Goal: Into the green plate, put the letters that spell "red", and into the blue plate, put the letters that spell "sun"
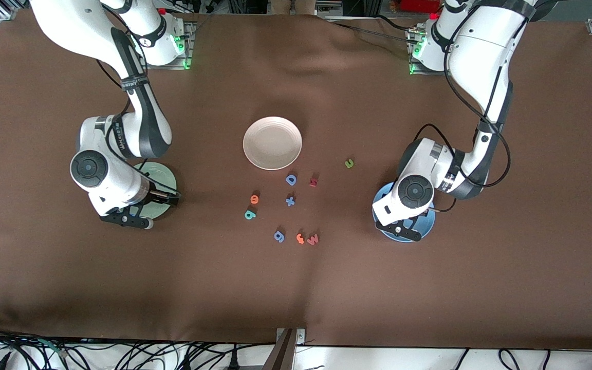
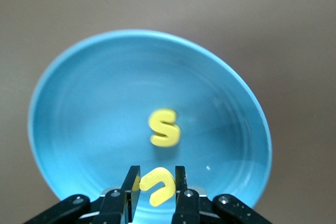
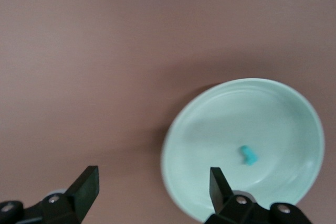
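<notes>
My left gripper (image 2: pixel 156 174) is shut on a yellow "u" (image 2: pixel 157 184) and hangs low over the blue plate (image 2: pixel 94 108), where a yellow "s" (image 2: pixel 165 127) lies. My right gripper (image 3: pixel 149 179) stands open and empty over the rim of the green plate (image 3: pixel 220 124), which holds a small teal letter (image 3: pixel 249 155). On the cloth lie the orange "e" (image 1: pixel 254 199), the teal "d" (image 1: pixel 250 214) and the olive-green "n" (image 1: pixel 349 163). In the front view both arms cover most of the green plate (image 1: pixel 165 177) and the blue plate (image 1: pixel 427 223).
A cream-white plate (image 1: pixel 272 143) sits mid-table. Nearer the front camera lie a blue "D" (image 1: pixel 291 179), a dark red letter (image 1: pixel 313 181), a blue cross (image 1: pixel 290 201), a blue "g" (image 1: pixel 279 236), an orange "f" (image 1: pixel 300 238) and a pinkish "w" (image 1: pixel 313 239).
</notes>
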### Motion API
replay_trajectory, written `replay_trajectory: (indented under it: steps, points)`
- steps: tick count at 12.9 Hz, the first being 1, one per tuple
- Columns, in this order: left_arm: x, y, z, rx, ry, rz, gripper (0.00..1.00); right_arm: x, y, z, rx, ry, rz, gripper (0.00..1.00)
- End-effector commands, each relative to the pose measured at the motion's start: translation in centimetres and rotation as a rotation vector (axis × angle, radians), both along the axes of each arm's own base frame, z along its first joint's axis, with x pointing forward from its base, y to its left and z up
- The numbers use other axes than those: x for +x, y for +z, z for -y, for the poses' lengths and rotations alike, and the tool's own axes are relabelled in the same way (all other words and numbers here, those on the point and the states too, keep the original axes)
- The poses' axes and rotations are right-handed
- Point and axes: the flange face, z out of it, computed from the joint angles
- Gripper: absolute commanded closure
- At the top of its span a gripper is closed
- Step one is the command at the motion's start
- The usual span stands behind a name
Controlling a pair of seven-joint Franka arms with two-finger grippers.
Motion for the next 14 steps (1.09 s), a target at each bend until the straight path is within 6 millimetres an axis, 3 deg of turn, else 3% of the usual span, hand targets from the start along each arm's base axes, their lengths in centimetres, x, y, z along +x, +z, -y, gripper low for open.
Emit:
replay_trajectory:
  steps: [1,2,5,7,10,12,14]
  points:
    - [-2.5,1.1,0.0,0.005,-0.043,-0.021,0.33,1.4,-0.2,-5.3,0.034,-0.083,0.010,0.07]
    - [-2.4,1.4,0.1,0.000,-0.042,-0.014,0.00,2.0,-0.1,-7.3,0.049,-0.116,0.029,0.07]
    - [-2.2,3.9,0.4,-0.009,-0.048,0.012,0.00,2.9,-1.9,-12.2,0.128,-0.195,0.037,0.07]
    - [-2.2,5.4,0.1,-0.007,-0.051,0.006,0.00,3.0,-4.0,-13.9,0.200,-0.223,0.056,0.06]
    - [-4.5,5.5,3.7,-0.103,0.017,-0.051,0.00,2.8,-6.9,-15.5,0.234,-0.220,0.090,0.06]
    - [-6.1,5.4,6.6,-0.107,0.084,-0.054,0.00,1.7,-8.9,-17.9,0.250,-0.208,0.098,0.06]
    - [-7.6,4.6,8.1,-0.094,0.129,-0.064,0.00,1.0,-10.0,-19.0,0.243,-0.193,0.096,0.07]
